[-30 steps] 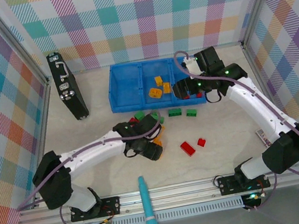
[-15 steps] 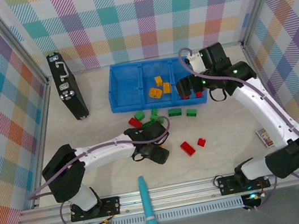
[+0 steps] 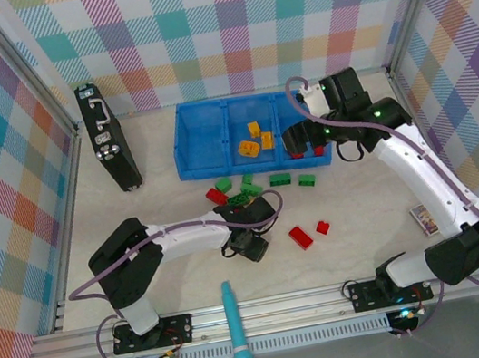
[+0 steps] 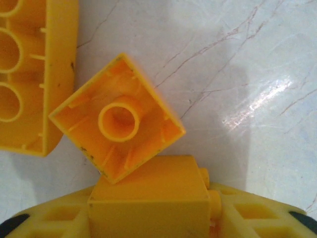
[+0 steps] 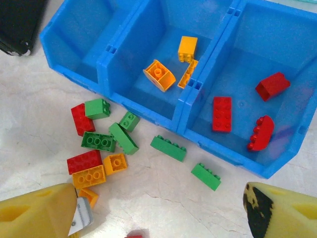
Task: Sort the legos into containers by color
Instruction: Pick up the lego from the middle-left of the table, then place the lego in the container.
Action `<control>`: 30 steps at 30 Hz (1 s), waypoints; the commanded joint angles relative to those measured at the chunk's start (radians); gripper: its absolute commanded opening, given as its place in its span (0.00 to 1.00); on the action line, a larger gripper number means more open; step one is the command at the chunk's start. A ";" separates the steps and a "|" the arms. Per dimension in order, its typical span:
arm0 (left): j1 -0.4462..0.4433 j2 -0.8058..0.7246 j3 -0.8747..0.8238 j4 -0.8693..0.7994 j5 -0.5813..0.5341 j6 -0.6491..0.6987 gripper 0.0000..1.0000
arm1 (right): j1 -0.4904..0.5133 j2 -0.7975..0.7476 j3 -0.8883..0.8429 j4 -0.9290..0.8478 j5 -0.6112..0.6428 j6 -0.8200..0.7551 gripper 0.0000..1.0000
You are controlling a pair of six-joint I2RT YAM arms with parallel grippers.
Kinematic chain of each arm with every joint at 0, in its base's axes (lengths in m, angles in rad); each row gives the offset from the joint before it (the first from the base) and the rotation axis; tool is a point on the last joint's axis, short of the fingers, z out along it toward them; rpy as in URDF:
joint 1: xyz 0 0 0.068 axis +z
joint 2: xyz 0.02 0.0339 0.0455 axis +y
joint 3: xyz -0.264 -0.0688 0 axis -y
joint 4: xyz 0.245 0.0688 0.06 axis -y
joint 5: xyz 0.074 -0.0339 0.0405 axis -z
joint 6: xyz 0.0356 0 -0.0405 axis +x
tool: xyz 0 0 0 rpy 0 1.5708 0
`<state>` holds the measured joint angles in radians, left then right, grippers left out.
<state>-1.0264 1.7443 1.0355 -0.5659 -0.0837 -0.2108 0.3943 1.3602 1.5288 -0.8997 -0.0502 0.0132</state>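
1. Left gripper (image 3: 249,247) is low on the table at the near edge of the loose pile. In its wrist view a yellow brick (image 4: 148,191) sits right against the yellow finger frame. I cannot tell if the jaws are clamped on it or only around it.
2. Touching that brick is a square yellow brick (image 4: 117,119), hollow side up and turned corner-on. A long yellow brick (image 4: 29,74), also hollow side up, lies just beside it on the left.
3. Right gripper (image 5: 158,206) hangs by the right end of the tray, fingers wide apart, nothing between them.
4. Blue tray (image 5: 143,116): the middle compartment has three yellow-orange bricks (image 5: 159,75), the right compartment three sorted red bricks (image 5: 221,113).
5. On the table in front of the tray lie loose green bricks (image 5: 168,148), loose red bricks (image 5: 84,161) and loose yellow bricks (image 5: 89,176). Two stray red bricks (image 3: 301,238) sit apart, to the right of the left gripper.
6. My read of the step: the left arm is picking a yellow from the pile and the right arm is free for its next pick. I judge the task less than half done, with no green sorted yet.
7. Next for the left arm: I confirm the grip, then lift straight up so the touching square brick isn't dragged, then carry to the middle compartment.
8. Next for the right arm: I'd send it down on a green, which probably goes in the left compartment.
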 commanded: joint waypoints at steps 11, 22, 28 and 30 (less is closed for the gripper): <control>0.226 0.015 0.471 -0.150 -0.016 0.224 0.45 | 0.007 -0.117 -0.109 -0.001 0.068 0.011 0.91; 0.339 0.396 0.953 -0.081 -0.085 0.313 0.42 | 0.006 -0.223 -0.290 0.000 0.056 0.163 0.91; 0.381 0.582 1.179 -0.084 -0.068 0.271 0.42 | 0.006 -0.255 -0.428 0.085 0.004 0.213 0.91; 0.391 0.632 1.246 -0.104 -0.057 0.265 0.42 | 0.006 -0.268 -0.474 0.108 0.011 0.225 0.91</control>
<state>-0.6598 2.3543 2.1876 -0.6418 -0.1474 0.0677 0.3943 1.1286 1.0943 -0.8467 -0.0124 0.1944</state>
